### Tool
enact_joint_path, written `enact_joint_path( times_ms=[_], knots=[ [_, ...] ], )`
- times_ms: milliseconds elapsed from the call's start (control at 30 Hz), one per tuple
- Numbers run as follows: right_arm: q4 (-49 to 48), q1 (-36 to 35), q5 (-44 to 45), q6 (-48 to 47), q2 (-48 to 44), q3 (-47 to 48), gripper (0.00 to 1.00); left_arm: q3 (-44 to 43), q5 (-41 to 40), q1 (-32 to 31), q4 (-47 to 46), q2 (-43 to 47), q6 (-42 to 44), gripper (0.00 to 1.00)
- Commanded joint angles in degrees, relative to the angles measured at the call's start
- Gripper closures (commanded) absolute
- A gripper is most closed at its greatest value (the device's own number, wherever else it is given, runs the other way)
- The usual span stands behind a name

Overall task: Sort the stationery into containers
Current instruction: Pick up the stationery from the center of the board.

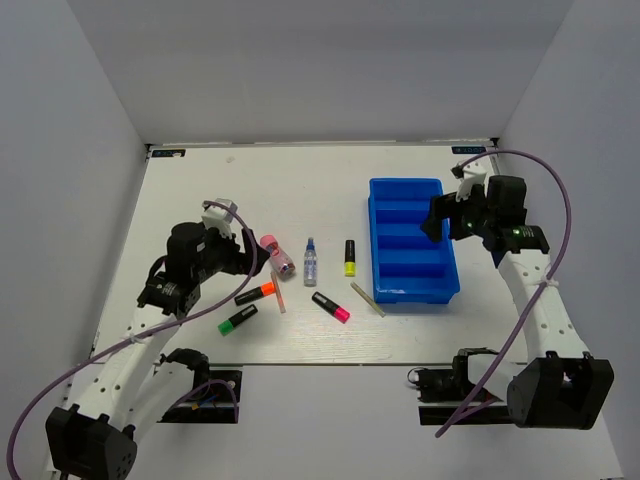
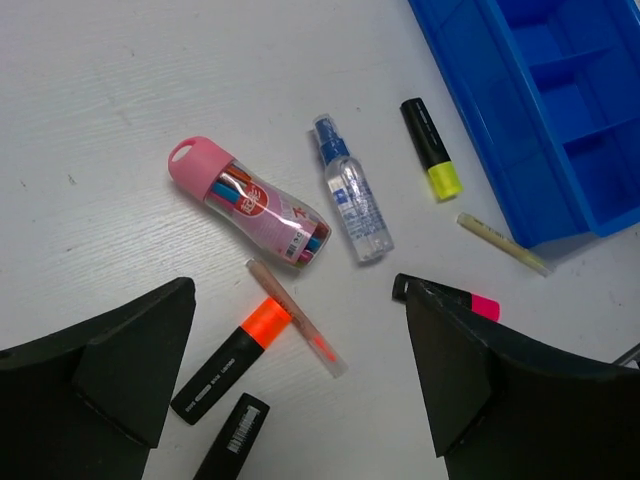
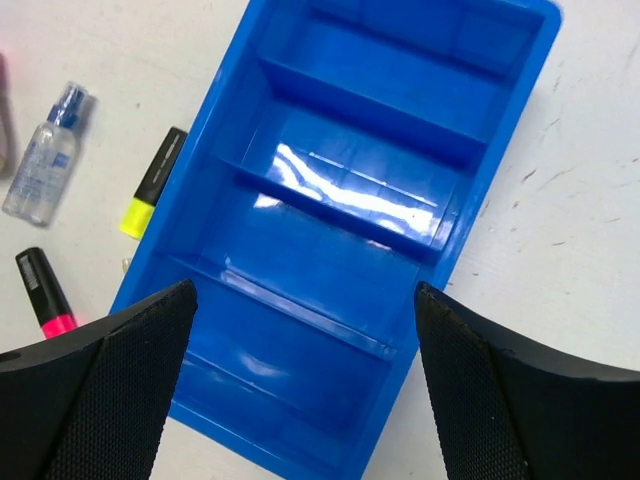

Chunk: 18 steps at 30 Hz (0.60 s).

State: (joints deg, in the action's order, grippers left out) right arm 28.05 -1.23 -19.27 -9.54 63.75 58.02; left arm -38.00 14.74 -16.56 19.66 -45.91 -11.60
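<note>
The stationery lies loose on the white table, left of the blue tray [image 1: 376, 240]: pink tube [image 1: 277, 256], blue-capped bottle [image 1: 310, 262], yellow highlighter [image 1: 350, 257], pink highlighter [image 1: 331, 307], orange highlighter [image 1: 256, 293], green highlighter [image 1: 238, 319] and two pale sticks [image 1: 367, 299] [image 1: 278, 295]. My left gripper [image 1: 240, 250] is open and empty above the pink tube [image 2: 250, 200], orange highlighter [image 2: 232, 360] and one stick [image 2: 297, 318]. My right gripper [image 1: 440, 218] is open and empty over the tray [image 3: 215, 120], whose compartments are empty.
The left wrist view also shows the bottle [image 2: 352, 195], yellow highlighter [image 2: 432, 148], second stick [image 2: 503, 243] and pink highlighter [image 2: 450, 296]. The right wrist view shows the bottle [image 3: 45, 160] and yellow highlighter [image 3: 152, 183] beside the tray. Grey walls enclose the table.
</note>
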Motion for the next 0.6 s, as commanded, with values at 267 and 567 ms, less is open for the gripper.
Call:
enact_joint_path(
  times_ms=[267, 567],
  knots=[
    [-5.0, -0.1, -10.4, -3.7, -3.5, -7.1, 1.00, -5.0, 2.3, 0.5, 2.0, -9.7, -3.8, 0.74],
    [1.2, -0.3, -13.0, -1.4, 1.2, -3.6, 0.14, -16.8, -25.0, -6.8, 14.3, -26.1, -18.9, 0.55]
  ],
)
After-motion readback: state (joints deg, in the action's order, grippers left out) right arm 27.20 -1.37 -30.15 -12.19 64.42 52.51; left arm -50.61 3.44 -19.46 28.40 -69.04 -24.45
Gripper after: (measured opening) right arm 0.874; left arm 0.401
